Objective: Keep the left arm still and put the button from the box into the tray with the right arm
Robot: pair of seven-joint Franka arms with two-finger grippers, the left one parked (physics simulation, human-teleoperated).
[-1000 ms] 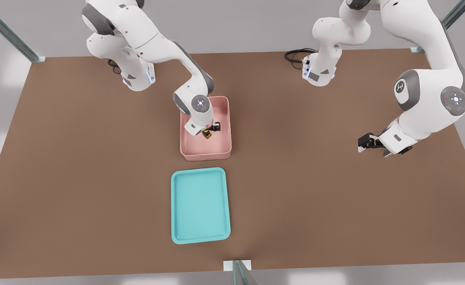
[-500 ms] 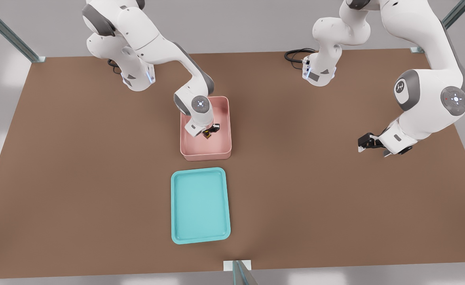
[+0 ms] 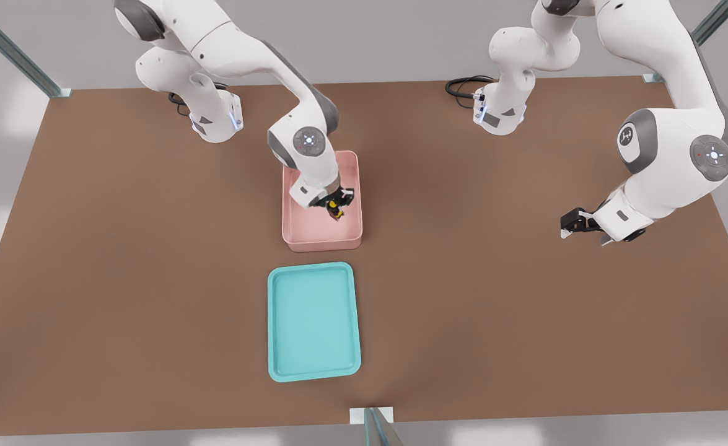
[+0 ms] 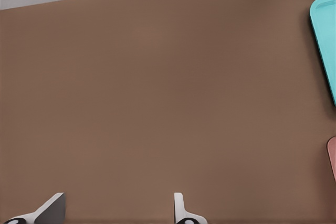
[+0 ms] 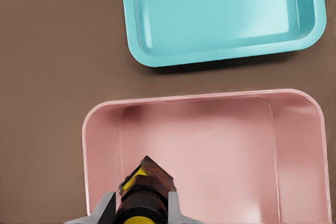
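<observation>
My gripper [image 3: 336,207] hangs above the pink box [image 3: 351,232] and is shut on the button [image 3: 336,210], a small black body with a yellow cap. In the right wrist view the button [image 5: 144,195] sits pinched between my two fingers [image 5: 103,209], lifted over the box [image 5: 100,145]. The turquoise tray [image 3: 314,320] lies just in front of the box, nearer the camera in the front view. The right wrist view shows the tray [image 5: 220,14] beyond the box's rim, with nothing in it.
The brown table [image 3: 122,260] spreads wide on both sides of the box and tray. The parked arm's gripper [image 3: 577,223] hovers far off at the front view's right. A black cable [image 3: 466,83] loops by that arm's base at the back.
My gripper has risen out of the box with the button held, shifting slightly toward the front view's right. The wrist has lifted and tilted. Box and tray have not moved.
</observation>
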